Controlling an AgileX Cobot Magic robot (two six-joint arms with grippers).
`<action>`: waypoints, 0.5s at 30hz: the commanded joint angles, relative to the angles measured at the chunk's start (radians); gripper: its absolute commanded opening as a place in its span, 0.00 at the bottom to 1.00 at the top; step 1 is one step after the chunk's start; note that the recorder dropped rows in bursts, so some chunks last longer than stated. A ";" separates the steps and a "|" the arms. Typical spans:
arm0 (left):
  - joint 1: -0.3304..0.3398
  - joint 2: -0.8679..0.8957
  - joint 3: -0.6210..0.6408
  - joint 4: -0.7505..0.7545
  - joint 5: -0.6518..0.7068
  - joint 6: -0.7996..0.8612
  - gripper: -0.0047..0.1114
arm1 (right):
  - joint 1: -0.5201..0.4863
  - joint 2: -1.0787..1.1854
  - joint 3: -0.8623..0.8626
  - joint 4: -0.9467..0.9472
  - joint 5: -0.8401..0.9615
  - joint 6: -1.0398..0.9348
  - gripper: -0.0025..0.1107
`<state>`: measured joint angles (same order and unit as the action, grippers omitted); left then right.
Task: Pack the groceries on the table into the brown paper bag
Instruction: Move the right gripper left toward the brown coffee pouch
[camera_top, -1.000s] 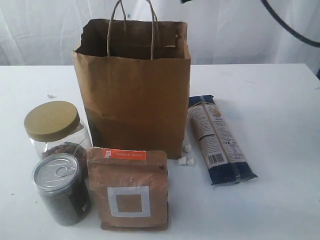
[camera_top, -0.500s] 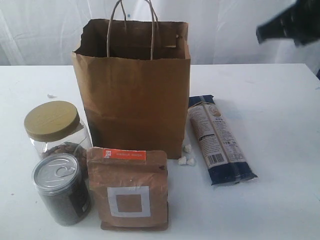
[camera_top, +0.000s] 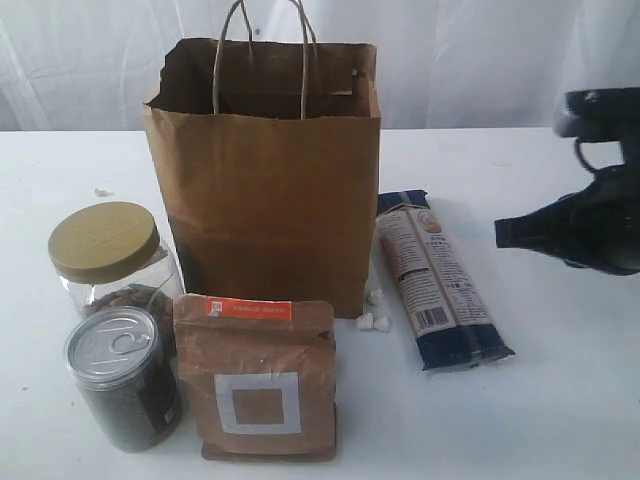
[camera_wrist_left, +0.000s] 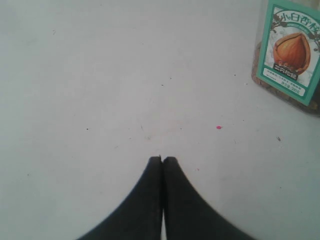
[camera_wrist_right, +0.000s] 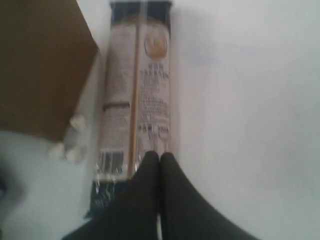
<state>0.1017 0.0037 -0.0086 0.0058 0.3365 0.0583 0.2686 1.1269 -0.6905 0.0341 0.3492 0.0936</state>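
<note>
Grippers first: the right gripper is held out at a downward tilt from the right edge, aimed left at the long dark-blue noodle packet, fingers pressed together with nothing gripped. The left gripper is held nearly level over bare table, likewise closed and empty. Labels: a hazelnut picture and Chinese characters are shown on a teal-edged label stuck on a jar; the orange strip on the brown pouch can't be read, and a white square is printed below it. Counted: one brown paper bag standing mid-table, two jars at near left (gold-lidded clear jar, pull-tab dark jar), one pouch, one packet lying right of the bag, three white crumbs between them.
</note>
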 joint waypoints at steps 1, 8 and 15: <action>-0.009 -0.004 0.009 -0.006 0.005 -0.007 0.04 | -0.008 -0.226 0.092 -0.034 -0.184 -0.025 0.02; -0.009 -0.004 0.009 -0.006 0.005 -0.007 0.04 | 0.002 -0.513 0.105 0.081 0.125 -0.291 0.02; -0.009 -0.004 0.009 -0.006 0.005 -0.007 0.04 | 0.099 -0.255 0.028 0.665 0.495 -0.955 0.02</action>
<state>0.1017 0.0037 -0.0086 0.0058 0.3365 0.0583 0.3419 0.7784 -0.6217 0.6633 0.7728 -0.8041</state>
